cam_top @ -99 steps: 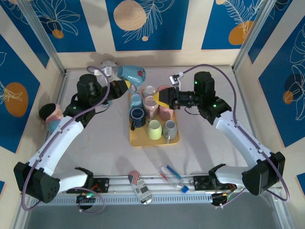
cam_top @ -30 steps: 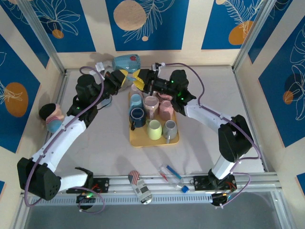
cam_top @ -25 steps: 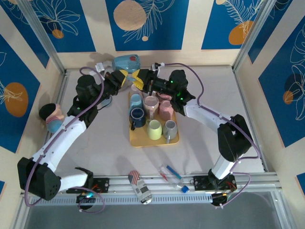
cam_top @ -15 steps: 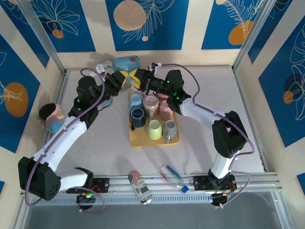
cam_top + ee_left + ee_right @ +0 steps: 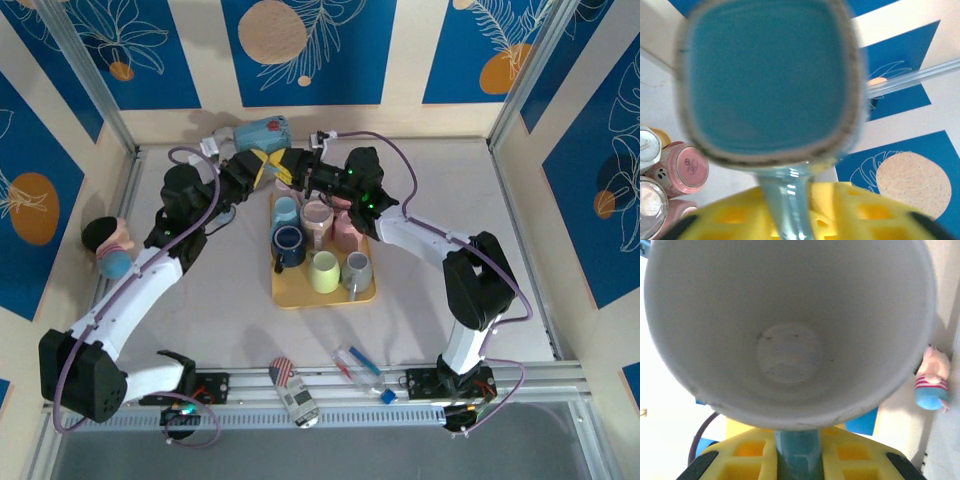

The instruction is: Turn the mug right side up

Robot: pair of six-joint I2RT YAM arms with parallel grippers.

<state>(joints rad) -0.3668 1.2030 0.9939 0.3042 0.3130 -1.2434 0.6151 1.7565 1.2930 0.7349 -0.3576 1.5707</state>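
- The mug (image 5: 264, 133) is off the table, at the far side, just beyond the far left corner of the tray (image 5: 291, 291).
- It lies on its side, with its long axis running roughly left to right.
- Its blue base (image 5: 767, 75) faces my left wrist camera, and its white inside (image 5: 790, 325) gapes at my right wrist camera. So the mouth points right and the base points left.
- The handle (image 5: 797, 447) drops from the body toward the near side, straight into the gap between my fingers on both sides.
- The yellow tray sits mid-table and is crowded with upside-down cups: a light blue cup (image 5: 285, 212), a navy cup (image 5: 290, 243), a pale pink cup (image 5: 318, 216), a pink cup (image 5: 348, 233), a yellow-green cup (image 5: 323, 272) and a grey cup (image 5: 357, 268).
- My right gripper (image 5: 288, 166) has its yellow pads pressed to both sides of the handle, clamped on it.
- My left gripper (image 5: 259, 167) also straddles the handle, but I cannot tell whether its pads grip it or stand slack.
- Both arms stretch far and inward, so the two grippers meet nose to nose just under the mug.
- A plush toy (image 5: 108, 250) rests by the left wall.
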